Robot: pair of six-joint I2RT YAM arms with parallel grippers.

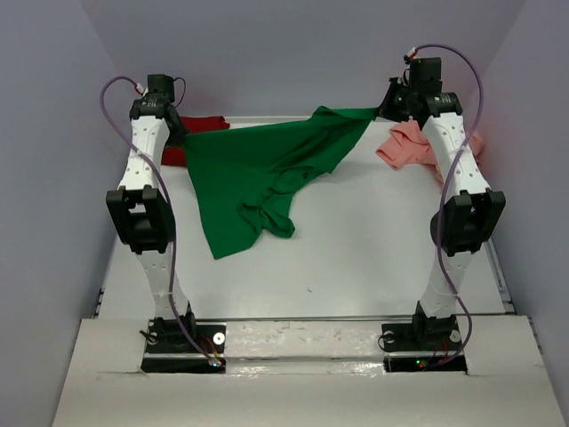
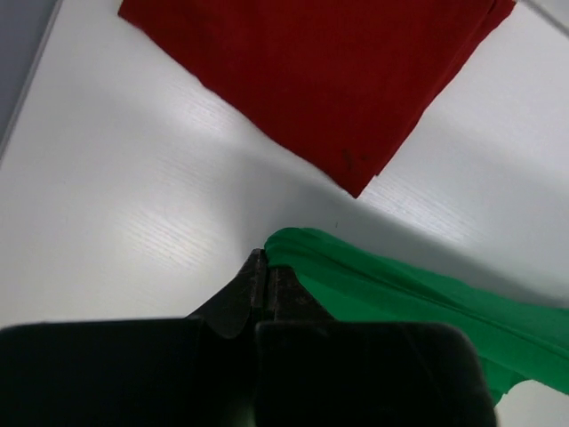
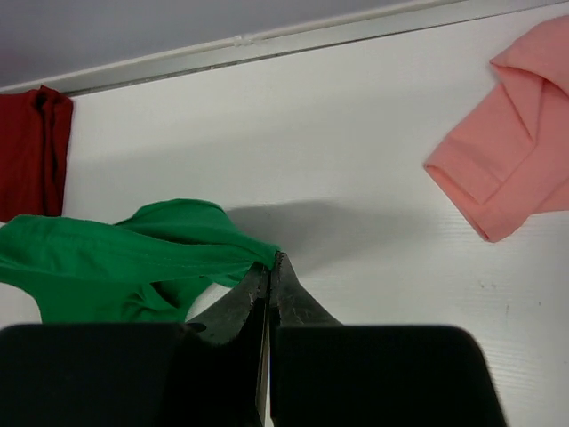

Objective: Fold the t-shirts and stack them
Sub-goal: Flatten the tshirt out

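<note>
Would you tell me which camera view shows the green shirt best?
The top view: it alone shows the whole green shirt, stretched between the left gripper and the right gripper. Each wrist view shows only the part of it that stretches away from its own gripper.

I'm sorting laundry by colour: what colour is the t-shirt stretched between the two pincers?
The t-shirt is bright green, best seen in the top external view.

Counted three t-shirts: green t-shirt [image 1: 249,178], dark red t-shirt [image 1: 203,124], salmon pink t-shirt [image 1: 404,147]. Counted two grippers: left gripper [image 2: 265,274], right gripper [image 3: 269,271]. Counted one table [image 1: 373,258].
</note>
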